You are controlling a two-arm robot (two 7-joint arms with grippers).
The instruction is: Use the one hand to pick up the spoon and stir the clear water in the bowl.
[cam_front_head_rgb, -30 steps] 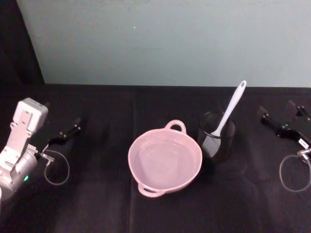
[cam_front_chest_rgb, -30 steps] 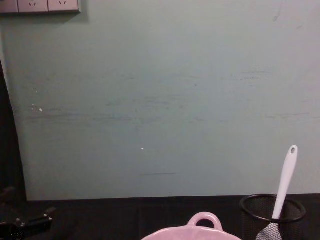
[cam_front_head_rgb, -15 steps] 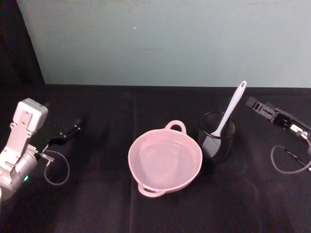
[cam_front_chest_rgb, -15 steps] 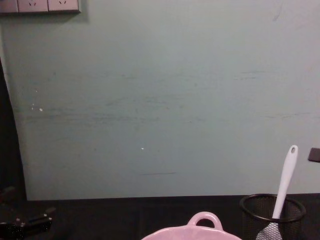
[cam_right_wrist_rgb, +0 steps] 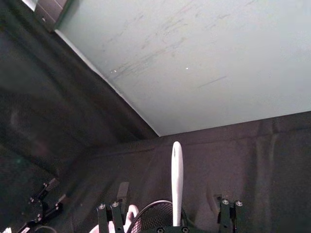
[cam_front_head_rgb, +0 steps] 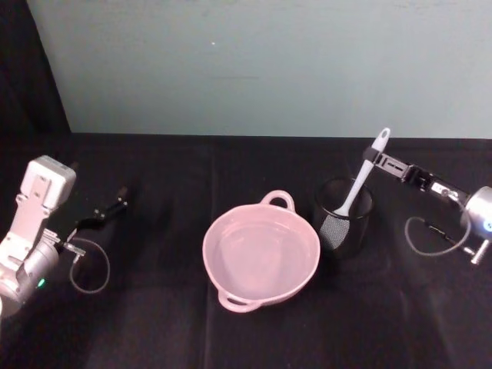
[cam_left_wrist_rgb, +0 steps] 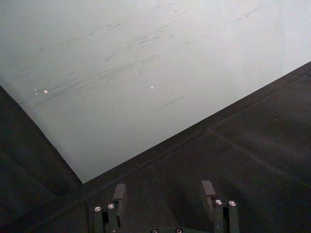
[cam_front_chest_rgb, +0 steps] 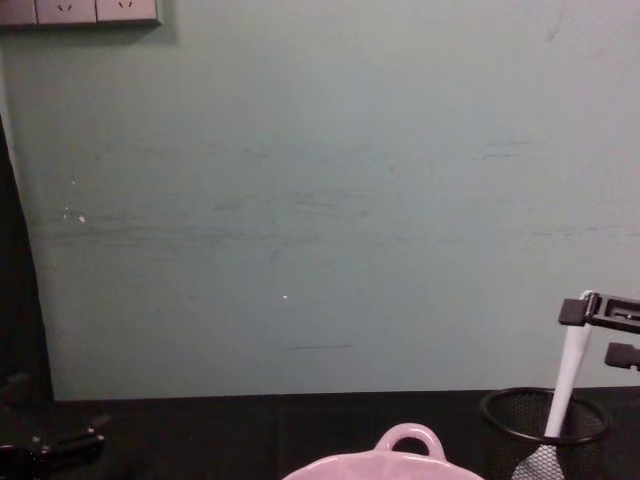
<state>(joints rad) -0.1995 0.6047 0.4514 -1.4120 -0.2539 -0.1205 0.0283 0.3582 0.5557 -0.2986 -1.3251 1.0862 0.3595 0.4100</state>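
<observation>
The white spoon [cam_front_head_rgb: 357,187] stands tilted in a black wire-mesh cup [cam_front_head_rgb: 343,219], head down and handle tip up. My right gripper [cam_front_head_rgb: 372,157] has come in from the right and is open, its fingers on either side of the upper handle. In the right wrist view the spoon handle [cam_right_wrist_rgb: 177,177] rises between the spread fingers [cam_right_wrist_rgb: 121,193] without touching them. In the chest view the right gripper [cam_front_chest_rgb: 592,333] sits at the spoon [cam_front_chest_rgb: 572,378] top. The pale pink bowl [cam_front_head_rgb: 261,255] holding clear water lies left of the cup. My left gripper [cam_front_head_rgb: 108,211] rests open at the far left.
A black cloth covers the table [cam_front_head_rgb: 154,323], and a pale green wall [cam_front_head_rgb: 261,69] stands close behind. The mesh cup nearly touches the bowl's right rim. Loose cable loops hang by both wrists [cam_front_head_rgb: 427,234]. Open cloth lies in front of the bowl.
My right gripper has swung leftward from the table's right edge and now straddles the spoon's upper handle. The left arm, spoon and bowl have stayed still.
</observation>
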